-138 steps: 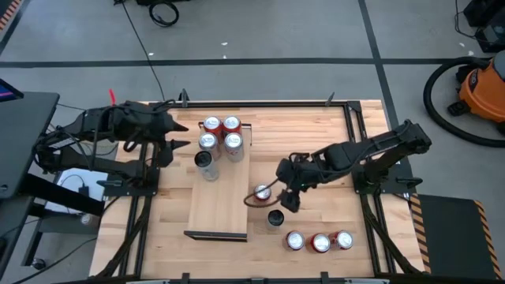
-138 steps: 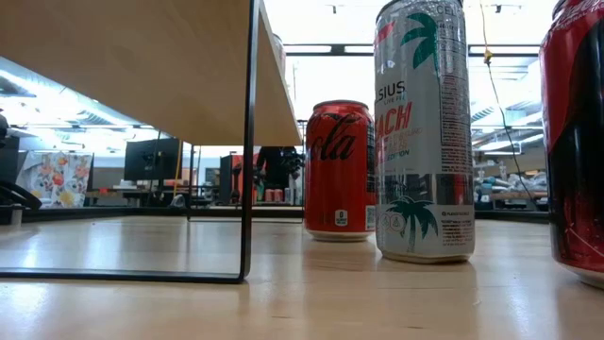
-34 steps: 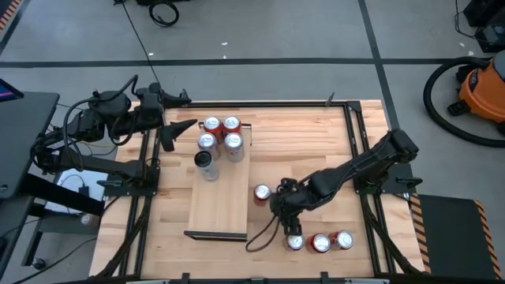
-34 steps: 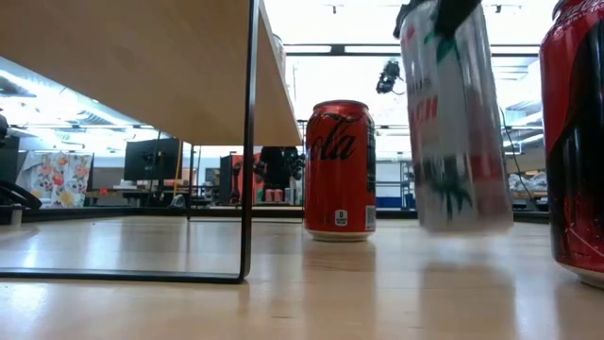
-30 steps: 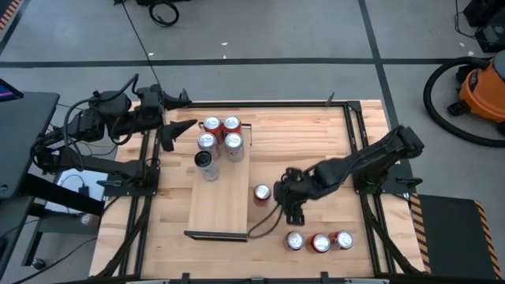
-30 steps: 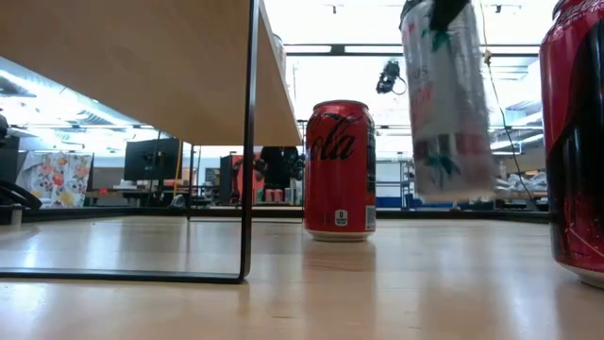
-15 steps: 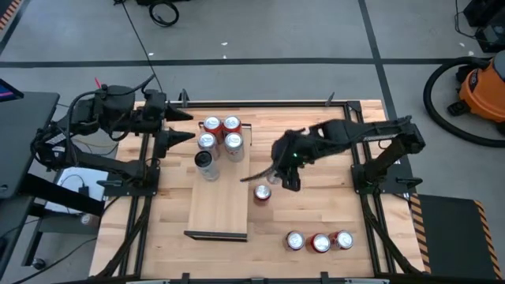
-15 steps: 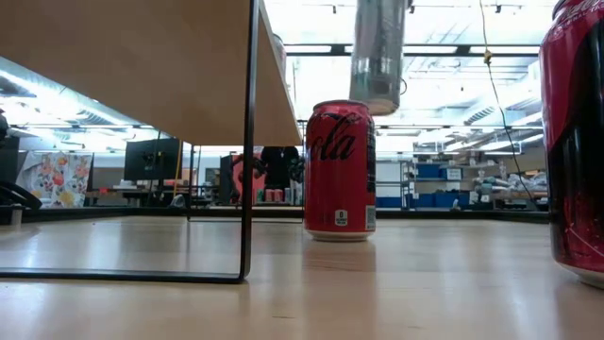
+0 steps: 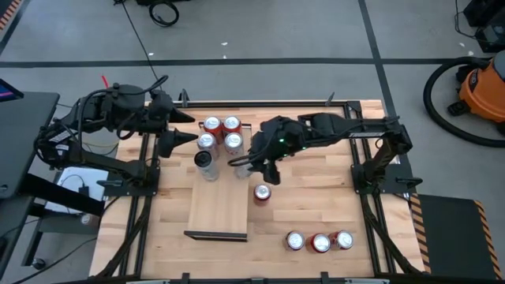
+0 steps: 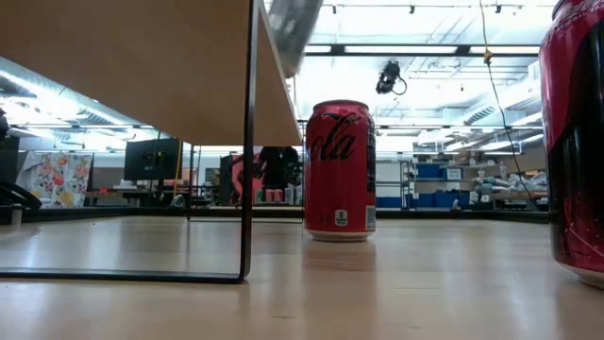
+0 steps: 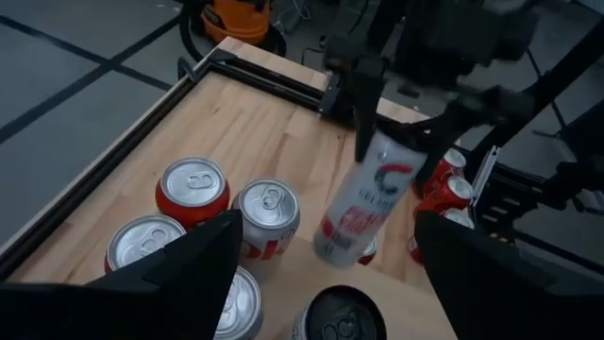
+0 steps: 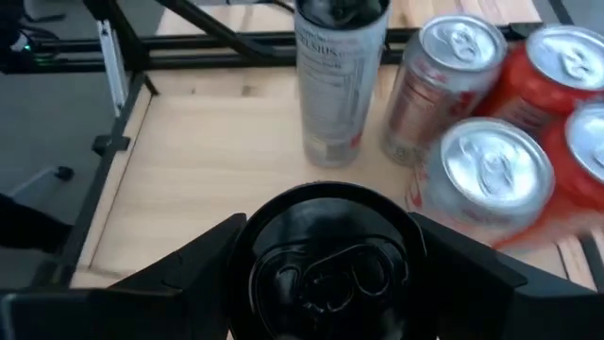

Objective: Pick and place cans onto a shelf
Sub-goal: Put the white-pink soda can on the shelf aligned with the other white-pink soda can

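At the frame's left I see my left gripper (image 9: pixel 185 126) with fingers wide, beside the shelf (image 9: pixel 219 207). On the shelf's upper end stand four cans (image 9: pixel 220 133) and a black-topped can (image 9: pixel 205 160). Centre, my right gripper (image 9: pixel 254 162) clamps a silver can (image 11: pixel 362 196), tilted, above the shelf's right edge. A red can (image 9: pixel 262 193) stands on the desk (image 9: pixel 316 197) just below.

Coca-Cola script on red can (image 10: pixel 340 170).
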`<state>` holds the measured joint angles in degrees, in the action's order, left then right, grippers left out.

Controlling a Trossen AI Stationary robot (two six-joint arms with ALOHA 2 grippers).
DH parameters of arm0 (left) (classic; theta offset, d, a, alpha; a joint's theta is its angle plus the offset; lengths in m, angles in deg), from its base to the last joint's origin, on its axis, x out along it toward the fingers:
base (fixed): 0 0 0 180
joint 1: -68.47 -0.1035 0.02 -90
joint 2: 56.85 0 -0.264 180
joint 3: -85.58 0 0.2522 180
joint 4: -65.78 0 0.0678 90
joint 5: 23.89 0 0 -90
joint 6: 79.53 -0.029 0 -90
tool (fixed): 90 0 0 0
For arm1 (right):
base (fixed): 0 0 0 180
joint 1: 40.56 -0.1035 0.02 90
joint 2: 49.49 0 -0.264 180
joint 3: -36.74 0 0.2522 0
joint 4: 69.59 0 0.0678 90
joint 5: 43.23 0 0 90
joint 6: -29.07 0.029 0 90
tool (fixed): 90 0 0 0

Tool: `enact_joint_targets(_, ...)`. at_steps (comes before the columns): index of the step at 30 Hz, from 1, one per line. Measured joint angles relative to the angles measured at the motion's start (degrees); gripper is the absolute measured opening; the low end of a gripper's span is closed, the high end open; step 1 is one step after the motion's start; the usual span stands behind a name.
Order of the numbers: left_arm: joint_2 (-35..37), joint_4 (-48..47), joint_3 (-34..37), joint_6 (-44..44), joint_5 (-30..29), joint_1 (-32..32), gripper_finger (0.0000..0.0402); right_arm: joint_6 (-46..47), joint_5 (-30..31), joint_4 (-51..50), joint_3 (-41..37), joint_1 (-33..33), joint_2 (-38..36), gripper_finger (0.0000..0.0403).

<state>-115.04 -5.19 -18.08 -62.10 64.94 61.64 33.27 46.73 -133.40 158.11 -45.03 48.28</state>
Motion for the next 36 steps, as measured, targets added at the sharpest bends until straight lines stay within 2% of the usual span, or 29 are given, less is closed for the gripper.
enact_joint_targets(7, -0.3, 0.4, 0.0, 1.0, 0.7, 0.3, 0.0325, -1.4, 0.2, 3.7, -0.1, 0.2, 3.3, 0.0276)
enact_joint_targets(12, -1.2, 0.4, 0.0, 1.4, 3.1, 3.4, 0.0325, -1.4, -0.5, 6.1, -0.1, 0.7, 4.3, 0.0276)
enact_joint_targets(18, -2.7, -0.7, -0.1, 1.3, 3.2, 6.4, 0.0325, -0.7, -1.7, 5.2, -0.1, 1.3, 4.4, 0.0276)
enact_joint_targets(36, -3.4, -1.5, 0.0, 1.5, 3.0, 6.7, 0.0325, 0.5, -4.0, 2.4, -0.1, 2.0, 4.4, 0.0277)
